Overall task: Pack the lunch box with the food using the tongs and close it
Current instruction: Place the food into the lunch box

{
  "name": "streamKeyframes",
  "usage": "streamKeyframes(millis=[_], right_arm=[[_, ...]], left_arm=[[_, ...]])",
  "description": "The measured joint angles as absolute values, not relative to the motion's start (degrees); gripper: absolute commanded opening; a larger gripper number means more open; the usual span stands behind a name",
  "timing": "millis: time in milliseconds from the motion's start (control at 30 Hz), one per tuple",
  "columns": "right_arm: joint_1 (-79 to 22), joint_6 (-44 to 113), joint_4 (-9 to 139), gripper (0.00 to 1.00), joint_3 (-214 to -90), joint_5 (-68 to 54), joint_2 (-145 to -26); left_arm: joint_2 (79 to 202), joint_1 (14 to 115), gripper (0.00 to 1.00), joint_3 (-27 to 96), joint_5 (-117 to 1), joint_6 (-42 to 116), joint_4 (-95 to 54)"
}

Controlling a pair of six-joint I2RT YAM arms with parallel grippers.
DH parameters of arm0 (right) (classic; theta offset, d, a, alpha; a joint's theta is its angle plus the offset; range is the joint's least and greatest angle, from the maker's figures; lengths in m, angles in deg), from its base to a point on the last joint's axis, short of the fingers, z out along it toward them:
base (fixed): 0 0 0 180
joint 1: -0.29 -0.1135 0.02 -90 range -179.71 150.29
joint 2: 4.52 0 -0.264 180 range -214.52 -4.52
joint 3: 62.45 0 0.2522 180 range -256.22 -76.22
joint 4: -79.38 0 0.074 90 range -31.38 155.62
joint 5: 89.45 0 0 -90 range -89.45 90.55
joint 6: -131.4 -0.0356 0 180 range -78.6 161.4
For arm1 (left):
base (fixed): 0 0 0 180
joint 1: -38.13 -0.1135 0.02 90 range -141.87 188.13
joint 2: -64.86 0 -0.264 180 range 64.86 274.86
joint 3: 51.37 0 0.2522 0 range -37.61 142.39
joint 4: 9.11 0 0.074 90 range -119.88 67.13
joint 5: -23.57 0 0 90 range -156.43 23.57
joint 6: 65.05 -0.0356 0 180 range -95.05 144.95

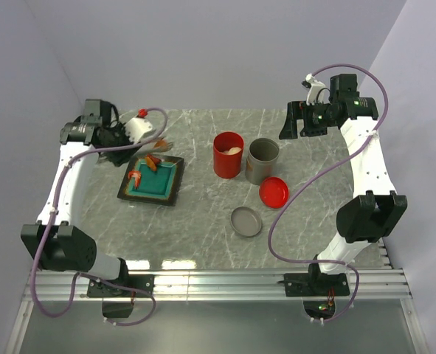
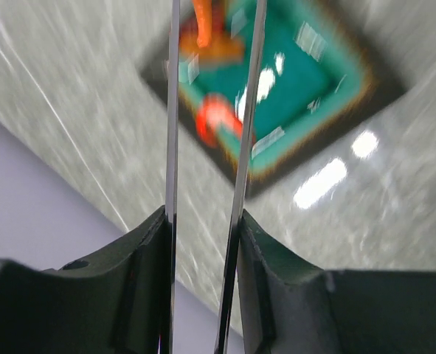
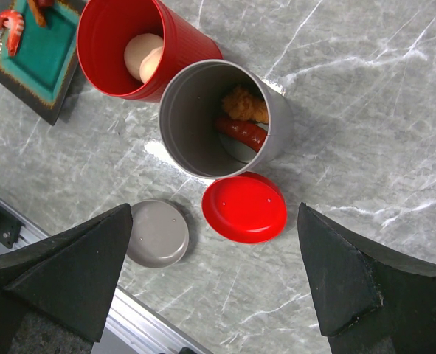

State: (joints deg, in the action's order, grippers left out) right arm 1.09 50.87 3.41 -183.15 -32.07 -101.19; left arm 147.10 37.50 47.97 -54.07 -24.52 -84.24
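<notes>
left gripper (image 2: 203,236) clamped on the tongs (image 2: 172,125), both slim arms running out between its fingers and over the dark tray (image 1: 167,193). blurred toy shrimp (image 2: 216,122) and orange piece (image 2: 212,40) on its teal floor. right gripper (image 3: 216,214) spread wide, empty. red lunch box (image 1: 228,156) upright, uncovered, pale egg balls (image 3: 145,59) inside, just beside a grey canister (image 1: 263,162). red lid (image 1: 274,192) and grey lid (image 1: 246,221) flat on the table nearby

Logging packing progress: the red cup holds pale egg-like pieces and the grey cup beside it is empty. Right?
No. The right wrist view shows the grey cup holding a red sausage-like piece and a crumbly orange one. The red cup does hold pale egg-like pieces.
</notes>
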Motion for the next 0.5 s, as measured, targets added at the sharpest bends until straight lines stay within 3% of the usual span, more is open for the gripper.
streamKeyframes(millis=[267, 500], right_arm=[[1.09, 50.70, 3.45, 1.00, -183.15, -31.57, -101.19], [2.27, 49.49, 3.65, 1.00, -184.11, -29.66, -101.19]], left_arm=[[151.25, 51.62, 0.32, 67.01, -50.33, -14.58, -83.89], [159.27, 62.27, 0.31, 70.88, -48.39, -6.78, -78.25]])
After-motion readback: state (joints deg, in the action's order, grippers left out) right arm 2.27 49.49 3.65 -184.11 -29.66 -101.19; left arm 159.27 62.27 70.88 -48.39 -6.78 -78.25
